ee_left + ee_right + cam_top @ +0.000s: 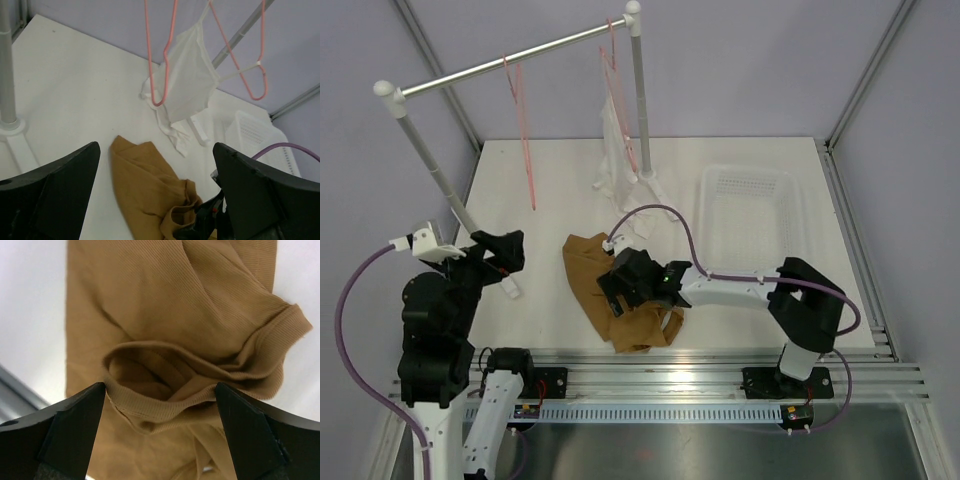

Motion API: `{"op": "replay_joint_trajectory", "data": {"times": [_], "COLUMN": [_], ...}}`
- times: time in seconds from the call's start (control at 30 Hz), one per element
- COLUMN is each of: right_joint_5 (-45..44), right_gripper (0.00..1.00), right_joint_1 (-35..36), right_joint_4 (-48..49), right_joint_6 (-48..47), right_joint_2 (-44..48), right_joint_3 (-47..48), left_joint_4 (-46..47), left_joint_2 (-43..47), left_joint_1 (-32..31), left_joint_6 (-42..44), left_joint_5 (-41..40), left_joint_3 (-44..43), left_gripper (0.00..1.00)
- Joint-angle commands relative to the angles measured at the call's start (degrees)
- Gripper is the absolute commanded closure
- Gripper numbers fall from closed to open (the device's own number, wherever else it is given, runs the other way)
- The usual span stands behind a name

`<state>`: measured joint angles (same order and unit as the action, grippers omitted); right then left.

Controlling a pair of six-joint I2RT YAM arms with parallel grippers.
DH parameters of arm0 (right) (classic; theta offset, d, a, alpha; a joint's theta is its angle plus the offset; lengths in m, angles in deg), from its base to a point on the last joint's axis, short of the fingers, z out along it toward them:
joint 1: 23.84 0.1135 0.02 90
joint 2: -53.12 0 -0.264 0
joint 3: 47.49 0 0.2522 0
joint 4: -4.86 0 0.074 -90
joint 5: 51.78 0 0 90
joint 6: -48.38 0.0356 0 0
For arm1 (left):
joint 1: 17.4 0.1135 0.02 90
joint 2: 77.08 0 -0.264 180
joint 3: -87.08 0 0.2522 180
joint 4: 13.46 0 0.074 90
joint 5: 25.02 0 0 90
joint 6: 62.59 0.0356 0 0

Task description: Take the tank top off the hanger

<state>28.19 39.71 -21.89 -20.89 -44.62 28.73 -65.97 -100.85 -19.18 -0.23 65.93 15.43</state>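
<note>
Lying on the table [560, 190]: the brown tank top [582, 262], crumpled in a heap near the middle of the near edge, off any hanger.
Hanger [526, 150]: pink wire, bare, hooked on the rail [510, 58] over the far-left part of the table, well apart from the tank top.
Right gripper [160, 390]: low over the tank top, fingers spread wide on either side of a rolled hem opening, clamping nothing.
Left gripper [156, 150]: raised near the left edge, fingers apart, nothing between them.
Second pink hanger [612, 60]: near the rail's right post, carrying white cloth [617, 140].
Basket [720, 180]: white, by the far-right corner.
</note>
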Motion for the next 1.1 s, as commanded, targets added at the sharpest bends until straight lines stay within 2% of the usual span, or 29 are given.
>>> {"op": "replay_joint_trajectory", "data": {"times": [0.0,0.07,0.17,0.23,0.27,0.3,0.4,0.57,0.6,0.7,0.9,1.07], "right_joint_5": [-4.2,-8.8,-10.8,-9.3,-8.1,-7.9,-7.8,-9.0,-9.6,-14.3,-24.1,-37.0], "right_gripper": [0.0,0.0,0.01,0.08,0.17,0.5,1.0,1.0,1.0,1.0,1.0,1.0], "right_joint_1": [1.6,3.2,4.2,4.2,4.2,4.2,4.5,4.6,4.6,4.6,4.6,4.6], "right_joint_4": [0.3,-1.2,-3.6,-3.4,-3.3,-3.9,-4.6,-5.3,-6.0,-8.8,-18.2,-24.4], "right_joint_6": [-3.1,-3.3,-3.6,-3.9,-3.9,-3.7,-2.6,-3.1,-3.4,-4.7,-7.0,-10.3], "right_joint_2": [-5.9,-10.3,-14.6,-16.5,-17.1,-17.4,-15.4,0.4,6.0,15.7,27.8,31.7], "right_joint_3": [5.6,7.6,9.8,9.4,9.4,9.4,8.9,7.2,7.1,8.2,15.2,23.1], "left_joint_4": [0.9,-0.1,-0.5,0.5,1.1,1.0,0.2,0.2,0.2,0.2,0.2,0.2], "left_joint_2": [2.8,3.6,3.1,2.9,2.7,2.3,2.1,3.5,3.9,4.7,4.9,5.0], "left_joint_1": [0.2,0.2,0.2,0.2,0.2,0.2,0.2,0.2,0.2,0.2,0.2,0.2], "left_joint_6": [3.7,5.2,5.7,6.1,6.0,6.0,5.8,5.6,5.5,5.4,5.3,5.3], "left_joint_5": [-5.2,-8.0,-9.6,-7.1,-6.8,-6.3,-6.4,-7.2,-7.4,-7.5,-7.9,-7.8], "left_joint_3": [6.5,8.8,9.9,10.1,10.4,10.3,10.3,10.5,10.6,10.8,10.8,10.8], "left_gripper": [0.01,0.01,0.01,0.01,0.01,0.01,0.01,0.01,0.01,0.01,0.01,0.01]}}
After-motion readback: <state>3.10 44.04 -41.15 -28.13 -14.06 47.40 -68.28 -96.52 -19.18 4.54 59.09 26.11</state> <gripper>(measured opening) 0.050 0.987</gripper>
